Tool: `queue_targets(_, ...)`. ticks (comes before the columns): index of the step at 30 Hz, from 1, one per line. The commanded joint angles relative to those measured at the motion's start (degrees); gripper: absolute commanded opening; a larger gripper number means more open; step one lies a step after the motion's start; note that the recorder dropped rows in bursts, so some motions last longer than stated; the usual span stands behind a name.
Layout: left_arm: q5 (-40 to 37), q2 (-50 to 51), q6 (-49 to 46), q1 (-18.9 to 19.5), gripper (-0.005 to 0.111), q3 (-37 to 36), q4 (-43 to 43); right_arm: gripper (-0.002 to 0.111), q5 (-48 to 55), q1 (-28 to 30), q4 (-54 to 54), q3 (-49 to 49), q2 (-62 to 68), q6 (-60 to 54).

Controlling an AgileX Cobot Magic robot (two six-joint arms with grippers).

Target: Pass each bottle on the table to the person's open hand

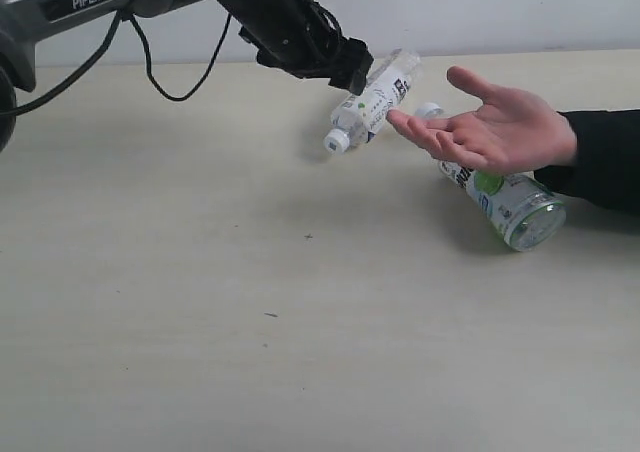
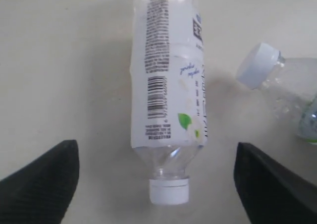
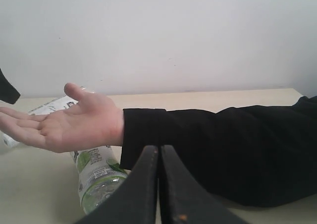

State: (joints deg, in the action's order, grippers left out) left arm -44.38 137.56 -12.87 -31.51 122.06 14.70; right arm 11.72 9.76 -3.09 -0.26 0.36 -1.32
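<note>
A clear bottle with a floral white label lies on the pale wood table, its white cap towards the front. My left gripper hovers open well above its near end. In the left wrist view the bottle lies lengthwise, with its cap between the wide-apart fingers of the left gripper, untouched. A person's open hand is held palm up to its right. A second bottle with green fruit on its label lies under that hand. My right gripper is shut and empty.
The person's black sleeve reaches in from the right edge. In the right wrist view the hand and sleeve are just beyond the fingers, with the green-label bottle beneath. A black cable hangs from the left arm.
</note>
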Motion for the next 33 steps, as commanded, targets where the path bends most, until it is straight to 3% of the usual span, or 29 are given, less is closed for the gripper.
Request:
queue_targets(1,1.3,0.74,-4.69,-0.53,0.082,0.53,4.69,0.001,-0.22,0.27,0.23,0.26,-0.36,0.02)
queue_targets(9,6.59,0.96,-6.22,-2.76,0.084,0.53,1.81,0.001,-0.22,0.27,0.23,0.26,-0.36,0.02)
queue_targets(33,2.45,5.18,-7.91,-2.76,0.084,0.53,-3.71,0.001,-0.22,0.27,0.23,0.26,-0.36,0.02)
